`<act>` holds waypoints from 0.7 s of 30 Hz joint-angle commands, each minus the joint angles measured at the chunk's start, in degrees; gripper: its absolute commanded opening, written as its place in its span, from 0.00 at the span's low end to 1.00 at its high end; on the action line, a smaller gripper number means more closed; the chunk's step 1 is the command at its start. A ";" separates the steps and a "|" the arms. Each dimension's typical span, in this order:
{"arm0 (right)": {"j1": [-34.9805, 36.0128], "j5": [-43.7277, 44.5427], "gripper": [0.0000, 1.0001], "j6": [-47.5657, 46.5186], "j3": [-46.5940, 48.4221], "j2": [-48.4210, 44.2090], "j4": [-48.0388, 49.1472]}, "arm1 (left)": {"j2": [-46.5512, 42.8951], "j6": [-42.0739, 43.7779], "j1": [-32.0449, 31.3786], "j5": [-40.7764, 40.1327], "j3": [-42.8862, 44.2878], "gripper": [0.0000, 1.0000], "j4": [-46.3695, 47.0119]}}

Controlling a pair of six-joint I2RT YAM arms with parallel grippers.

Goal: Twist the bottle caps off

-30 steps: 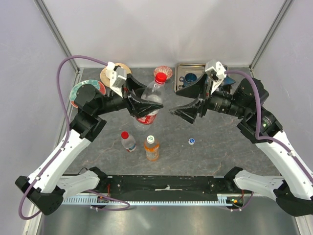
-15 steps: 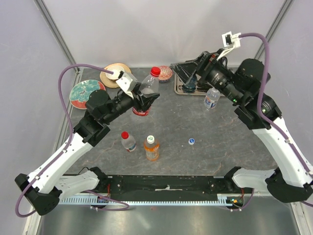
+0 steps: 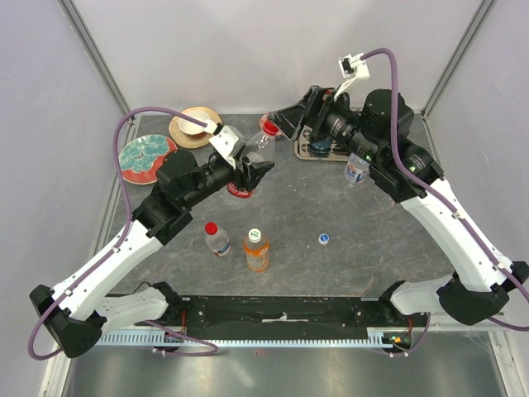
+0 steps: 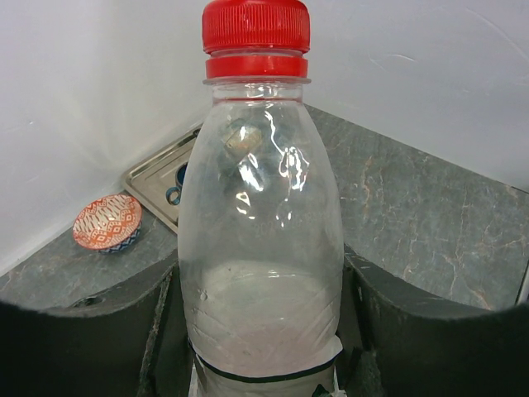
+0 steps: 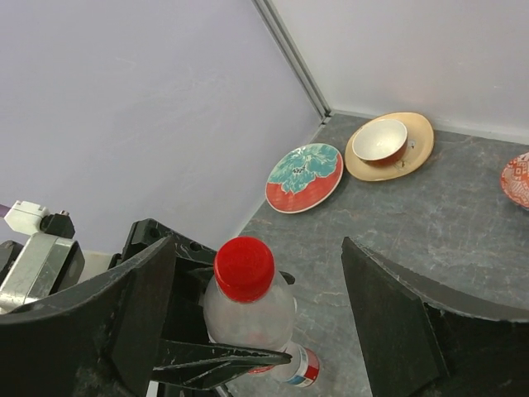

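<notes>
Bottle (image 4: 260, 248) is clamped by left gripper (image 3: 248, 169), red cap (image 5: 245, 266) flanked by wide-spread right gripper (image 5: 258, 289); one loose cap (image 3: 324, 239) is off, three judged undone.

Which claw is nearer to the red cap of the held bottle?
Right. The right claw is open just beside the red cap, not touching it. The left claw is shut on the bottle, lower down its body.
</notes>
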 commanded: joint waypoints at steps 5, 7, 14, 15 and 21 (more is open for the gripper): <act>1.07 -2.11 0.82 0.11 0.43 1.32 2.40 | 0.11 2.97 -0.47 0.27 0.48 0.56 1.55; 1.34 -2.63 0.81 0.02 0.25 1.75 2.40 | 0.11 3.05 -0.47 0.27 0.39 0.57 1.55; 1.86 -2.37 0.73 -0.50 -0.89 1.76 2.40 | 0.02 3.23 -0.47 0.35 0.21 0.57 1.46; 1.78 -2.37 0.72 -0.50 -0.98 1.76 2.40 | -0.07 3.23 -0.47 0.35 0.13 0.57 1.46; 1.78 -2.46 0.66 -0.59 -1.77 1.76 2.32 | -0.07 3.05 -0.47 0.62 -0.05 0.57 1.63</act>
